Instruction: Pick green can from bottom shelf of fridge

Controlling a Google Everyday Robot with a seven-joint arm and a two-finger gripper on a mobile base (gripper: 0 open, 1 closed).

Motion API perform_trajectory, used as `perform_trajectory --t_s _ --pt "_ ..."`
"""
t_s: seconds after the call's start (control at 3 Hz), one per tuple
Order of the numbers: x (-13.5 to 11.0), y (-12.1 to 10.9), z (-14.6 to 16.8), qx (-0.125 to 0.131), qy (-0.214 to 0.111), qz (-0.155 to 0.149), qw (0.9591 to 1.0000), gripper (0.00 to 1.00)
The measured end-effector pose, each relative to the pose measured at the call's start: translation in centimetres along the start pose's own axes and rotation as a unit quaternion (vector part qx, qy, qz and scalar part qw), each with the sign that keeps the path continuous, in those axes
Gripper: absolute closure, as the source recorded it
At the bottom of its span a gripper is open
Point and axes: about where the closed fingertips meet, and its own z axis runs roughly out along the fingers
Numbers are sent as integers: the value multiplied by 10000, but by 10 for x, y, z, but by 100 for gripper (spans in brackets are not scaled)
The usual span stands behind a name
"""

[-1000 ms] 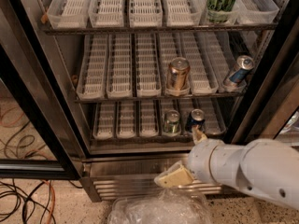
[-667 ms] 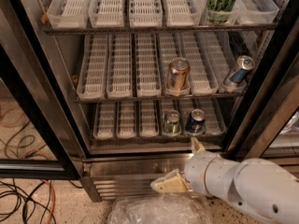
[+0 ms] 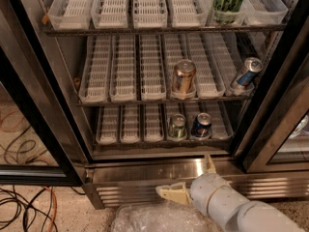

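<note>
The green can (image 3: pixel 177 127) stands upright on the bottom shelf (image 3: pixel 130 130) of the fridge (image 3: pixel 145 170), in a white lane tray right of centre. A blue can (image 3: pixel 201 125) stands just to its right. My gripper (image 3: pixel 190 179) is outside the fridge, below and in front of the two cans, level with the steel base. Its cream fingers (image 3: pixel 171 193) are spread apart and hold nothing. It touches neither can.
A gold can (image 3: pixel 183 76) and a tilted blue-and-silver can (image 3: pixel 245 72) are on the middle rack. A tall green-and-white can (image 3: pixel 227 1) is on the upper rack. A clear plastic bag (image 3: pixel 154 219) lies on the floor by my arm. Cables (image 3: pixel 24 207) lie at the left, beside the open door (image 3: pixel 34 129).
My arm has dropped lower in the view and the gripper has shifted slightly down and left. The cans have not moved.
</note>
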Motion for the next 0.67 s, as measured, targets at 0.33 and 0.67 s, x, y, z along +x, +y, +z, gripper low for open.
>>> perform_trajectory --t_s 0.33,0.67 --pt "-4 16 21 -201 -533 178 9982 0" --pt "-5 26 20 -381 -537 167 9977 0"
